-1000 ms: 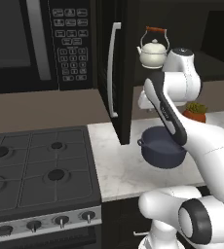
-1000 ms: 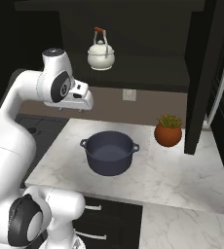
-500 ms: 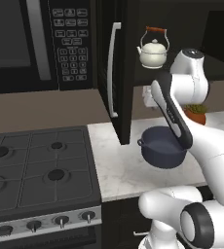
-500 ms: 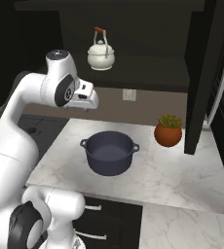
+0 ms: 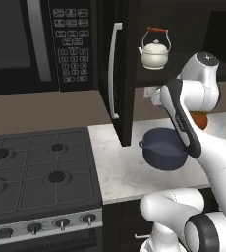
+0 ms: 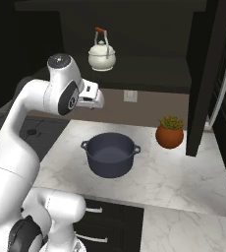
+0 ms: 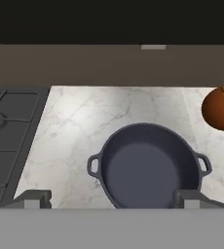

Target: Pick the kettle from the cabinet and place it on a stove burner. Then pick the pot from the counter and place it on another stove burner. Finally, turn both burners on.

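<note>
We see our gripper (image 7: 112, 198) spread wide with nothing between its fingertips (image 7: 36, 198), which rise at 7 and 5 o'clock along the bottom of the hand view. In the right base view the hand hangs in the air above the pot (image 6: 110, 154), below and to the left of the kettle (image 6: 102, 53).

The kettle (image 5: 155, 49) stands upright on the shelf inside the cabinet (image 5: 124, 74), whose door stands open with its silver bar handle (image 5: 114, 69) facing us in the left base view. Its spout points to 9 o'clock in that view, and the orange-red top of its handle sits at 12.

The pot (image 7: 148, 165) sits on the counter (image 7: 84, 121), empty, its two loop handles at 9 and 3 o'clock in the hand view. A round orange plant pot (image 6: 169, 134) stands near it on the counter, at 2 o'clock from it in the right base view, apart from it.

The stove (image 5: 36, 172) lies at 9 o'clock of the pot in the left base view, touching the counter's edge, its burners (image 5: 57, 176) bare and its knobs (image 5: 62, 223) in a row along the front. The microwave (image 5: 36, 44) hangs above the stove, just left of the cabinet door
</note>
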